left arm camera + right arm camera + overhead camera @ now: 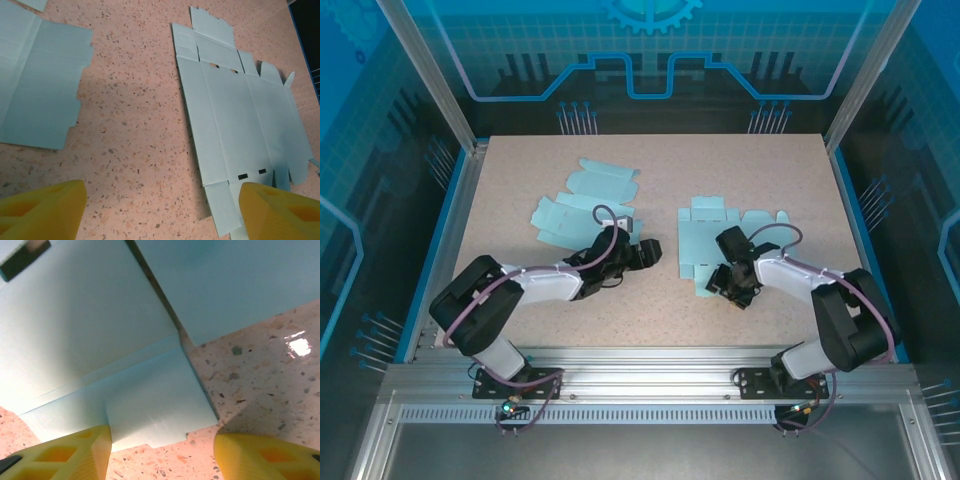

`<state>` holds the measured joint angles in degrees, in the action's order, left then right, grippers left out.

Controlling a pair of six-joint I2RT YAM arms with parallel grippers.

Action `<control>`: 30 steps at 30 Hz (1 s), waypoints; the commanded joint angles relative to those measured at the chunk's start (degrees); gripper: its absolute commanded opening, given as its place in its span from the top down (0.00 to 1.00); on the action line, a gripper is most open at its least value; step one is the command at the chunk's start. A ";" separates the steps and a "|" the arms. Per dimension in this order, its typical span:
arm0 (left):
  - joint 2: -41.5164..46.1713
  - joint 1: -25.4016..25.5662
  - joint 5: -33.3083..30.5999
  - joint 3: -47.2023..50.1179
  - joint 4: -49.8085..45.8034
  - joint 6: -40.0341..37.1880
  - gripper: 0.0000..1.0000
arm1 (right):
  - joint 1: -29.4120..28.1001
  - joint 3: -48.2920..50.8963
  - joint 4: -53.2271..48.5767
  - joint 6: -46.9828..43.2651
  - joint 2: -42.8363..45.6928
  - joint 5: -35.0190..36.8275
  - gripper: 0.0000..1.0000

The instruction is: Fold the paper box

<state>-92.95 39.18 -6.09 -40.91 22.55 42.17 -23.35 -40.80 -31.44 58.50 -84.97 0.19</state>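
R fingers (pixel 731 284) are sitting open astride a flap of the box blank (pixel 100 330) (light-blue, flat); L fingers (pixel 646 253) are hovering open over the table (pixel 135 125).

The left arm (pixel 545 283) and the right arm (pixel 790 272) are alike: rounded glossy black joint housings, a smooth white shell over the long forearm link, and a flat black base plate (pixel 505 382) under each. A thin greyish-purple cable (pixel 607 207) runs the length of each arm and stands off it in a loose loop near the wrist. The left pincer (pixel 160 187) and the right pincer (pixel 161 437) have blocky yellow fingers (pixel 42 210) with angular hollows moulded into them.
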 commanded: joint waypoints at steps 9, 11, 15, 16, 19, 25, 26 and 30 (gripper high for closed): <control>-5.73 0.47 6.66 -3.83 2.58 3.88 0.28 | -3.72 -0.63 26.32 -2.88 1.55 -8.86 0.39; -6.08 0.81 6.87 -4.24 2.38 3.88 0.28 | -3.71 0.35 26.45 -3.54 3.99 -8.13 0.38; -7.45 1.16 8.13 -5.16 2.42 4.51 0.29 | -3.72 2.06 30.25 -2.88 4.09 -8.06 0.37; -7.96 1.20 8.65 -5.50 2.41 4.97 0.29 | -3.72 2.42 31.79 -2.42 3.28 -8.71 0.37; -9.31 1.17 9.21 -6.28 2.41 6.42 0.31 | -3.93 2.07 33.80 -1.46 1.49 -10.37 0.37; -11.63 0.82 6.75 -8.33 -0.22 9.65 0.33 | -5.28 -0.34 25.25 -4.78 5.80 -5.42 0.36; -12.38 0.65 6.85 -8.97 -0.11 10.39 0.33 | -5.30 -0.42 23.37 -5.27 7.37 -3.90 0.36; -15.62 0.07 7.80 -10.67 1.64 14.23 0.35 | -5.22 -0.78 15.75 -7.00 13.06 2.77 0.36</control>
<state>-106.32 39.75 1.34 -49.63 23.75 52.58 -28.18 -39.66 -8.86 53.76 -75.55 -2.90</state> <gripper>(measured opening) 0.657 0.640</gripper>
